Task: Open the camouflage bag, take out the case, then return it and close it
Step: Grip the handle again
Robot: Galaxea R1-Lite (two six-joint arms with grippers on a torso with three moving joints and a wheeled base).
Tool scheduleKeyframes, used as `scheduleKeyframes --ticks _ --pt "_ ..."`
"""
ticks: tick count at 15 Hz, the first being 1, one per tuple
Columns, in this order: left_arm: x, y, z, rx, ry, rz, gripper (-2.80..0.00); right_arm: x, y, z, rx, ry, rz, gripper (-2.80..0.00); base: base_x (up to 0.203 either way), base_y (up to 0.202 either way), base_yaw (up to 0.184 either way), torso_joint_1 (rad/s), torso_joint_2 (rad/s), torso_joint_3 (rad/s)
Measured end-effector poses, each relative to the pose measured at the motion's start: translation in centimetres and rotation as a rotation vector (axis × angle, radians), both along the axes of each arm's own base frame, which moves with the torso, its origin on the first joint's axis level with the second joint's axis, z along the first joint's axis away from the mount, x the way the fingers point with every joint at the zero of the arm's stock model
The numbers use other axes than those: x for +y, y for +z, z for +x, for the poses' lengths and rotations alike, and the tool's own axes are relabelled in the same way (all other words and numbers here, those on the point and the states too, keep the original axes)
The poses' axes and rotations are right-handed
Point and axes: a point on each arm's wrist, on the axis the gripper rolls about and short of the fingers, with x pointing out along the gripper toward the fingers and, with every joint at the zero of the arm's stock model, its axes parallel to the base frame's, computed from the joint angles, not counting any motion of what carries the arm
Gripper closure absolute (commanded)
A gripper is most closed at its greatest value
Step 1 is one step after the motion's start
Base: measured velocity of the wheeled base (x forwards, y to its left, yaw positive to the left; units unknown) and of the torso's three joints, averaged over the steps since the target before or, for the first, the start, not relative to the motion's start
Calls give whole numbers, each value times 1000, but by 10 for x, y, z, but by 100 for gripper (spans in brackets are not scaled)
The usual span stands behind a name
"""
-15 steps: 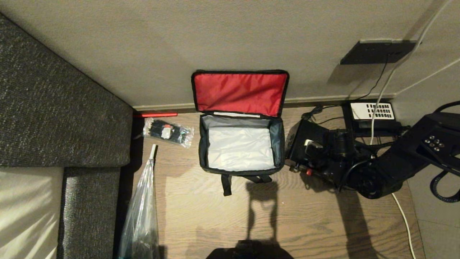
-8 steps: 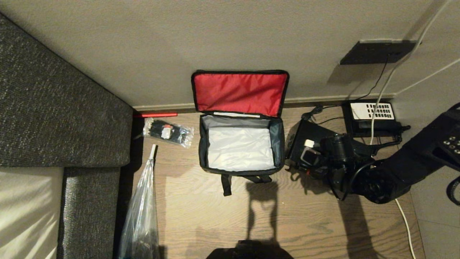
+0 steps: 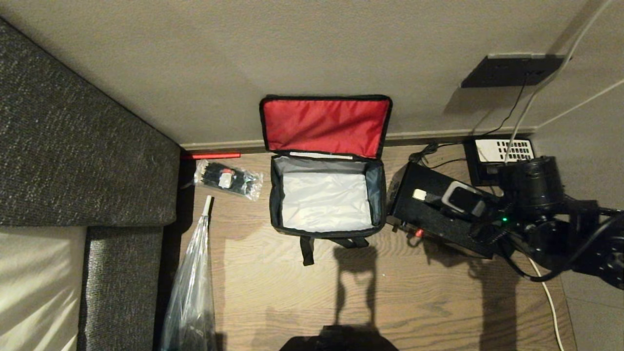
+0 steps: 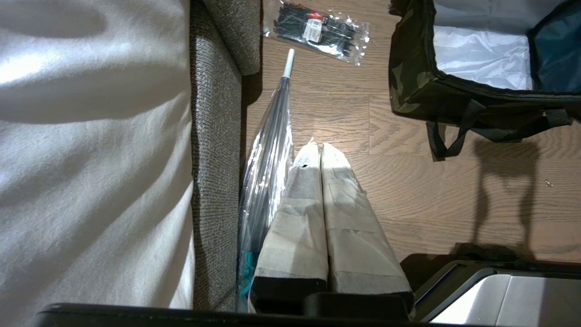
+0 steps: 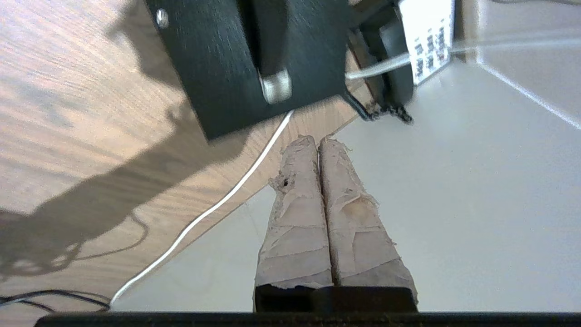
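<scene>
- Wooden floor (image 3: 273, 292) fills the lower half of your head view, meeting a beige wall (image 3: 195, 63) across the top.
- Right gripper (image 5: 319, 141): in your right wrist view its two tape-wrapped fingers (image 5: 299, 213) are pressed together with nothing between them. They hang over the pale tile beside the wood, near a white cable (image 5: 218, 204) and apart from the case.
- Right arm (image 3: 551, 214): you see it at the right edge of the head view, its wrist over the right end of the case.
- Case (image 3: 429, 214): flat, black and rectangular, it lies on the floor right of centre, just beside the bag's right wall, outside the bag. A small pale tab shows on its top face.
- Camouflage bag (image 3: 325, 195): at the centre of the head view it stands open, red-lined lid leaning back against the wall. You can see its silvery lining with nothing on it; a black strap trails from its near side.
- Left gripper (image 4: 321, 147): in your left wrist view its taped fingers (image 4: 345, 213) are closed together, gripping nothing, above the floor beside a clear plastic bag (image 4: 268, 168) and a grey sofa (image 4: 213, 136).
- Telephone (image 3: 502, 151): black with a white keypad, it sits in the upper right, behind the case.
- Packet of black ties (image 3: 226, 179): it lies left of the bag, near the sofa.
</scene>
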Motion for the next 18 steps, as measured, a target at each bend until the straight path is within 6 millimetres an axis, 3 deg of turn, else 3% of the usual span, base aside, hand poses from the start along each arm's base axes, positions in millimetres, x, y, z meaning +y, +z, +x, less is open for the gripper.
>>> scheduleKeyframes --ticks 5,7,10,12,14,18 --pt "0 0 0 0 0 0 0 -40 34 -91 -135 -38 192 0 0 0 0 0 0 0" --pt "0 0 0 0 1 0 0 -60 38 -136 -181 -65 318 0 0 0 0 0 0 0" --pt "0 0 0 0 0 0 0 -82 16 -199 -247 -102 595 0 0 0 0 0 0 0" --pt "0 0 0 0 0 0 0 -87 -11 -231 -304 -116 778 0 0 0 0 0 0 0" --pt "0 0 0 0 0 0 0 -87 -47 -252 -356 -112 912 0 0 0 0 0 0 0" --pt "0 0 0 0 0 0 0 -85 -79 -272 -494 16 1092 0 0 0 0 0 0 0"
